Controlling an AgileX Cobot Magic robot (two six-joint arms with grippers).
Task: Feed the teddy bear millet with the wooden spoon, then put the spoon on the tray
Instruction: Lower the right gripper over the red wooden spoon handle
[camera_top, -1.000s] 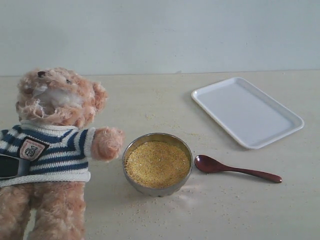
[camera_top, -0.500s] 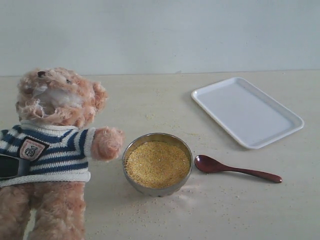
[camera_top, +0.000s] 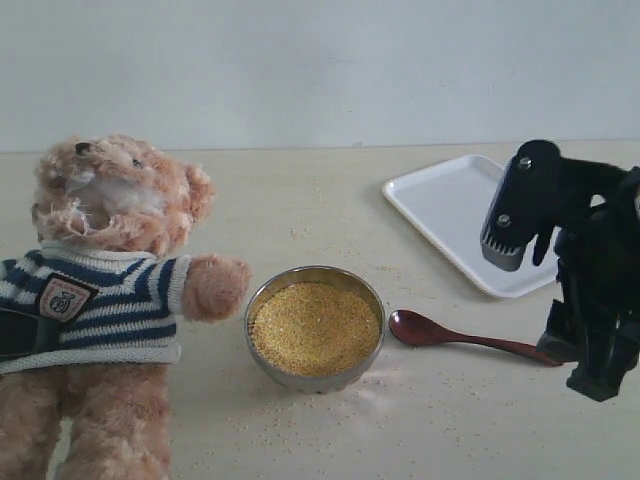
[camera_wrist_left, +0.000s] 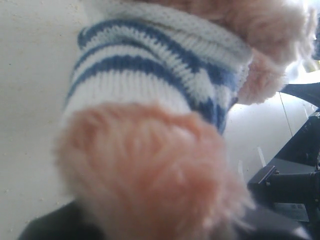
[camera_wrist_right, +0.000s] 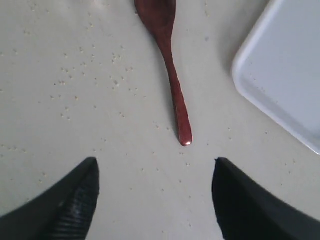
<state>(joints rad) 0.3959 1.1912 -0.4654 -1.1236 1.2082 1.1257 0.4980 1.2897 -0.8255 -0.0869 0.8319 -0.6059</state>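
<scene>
The fluffy light-brown teddy bear (camera_top: 110, 290) in its navy-and-white striped sweater stands at the left edge of the pale beige worktop (camera_top: 300, 200), one arm held out toward the round steel bowl (camera_top: 262, 300). The bowl sits near the middle of the near edge and is filled with the fine golden-yellow millet (camera_top: 315, 327). The small dark reddish-brown wooden spoon (camera_top: 450, 335) lies flat on the worktop just beside the bowl, on the side away from the bear, with its handle pointing toward the right edge. The flat white rectangular plastic tray (camera_top: 445, 205) lies behind the spoon, toward the far right corner, with nothing on it. Compared with a moment ago, the bear, bowl, spoon and tray are all in the same places. What is new is the black right gripper (camera_top: 588, 372), which has come in from the right edge, where no arm was seen before, and now covers the right part of the tray. Its two fingers (camera_wrist_right: 75, 200) stand wide apart, and the tip of the spoon handle (camera_wrist_right: 184, 135) lies just ahead of the gap between them, not touched. Stray grains (camera_wrist_right: 75, 75) are scattered around it. The dark left gripper (camera_top: 22, 335) is against the bear's sweater, but I cannot tell if it is closed on it.
</scene>
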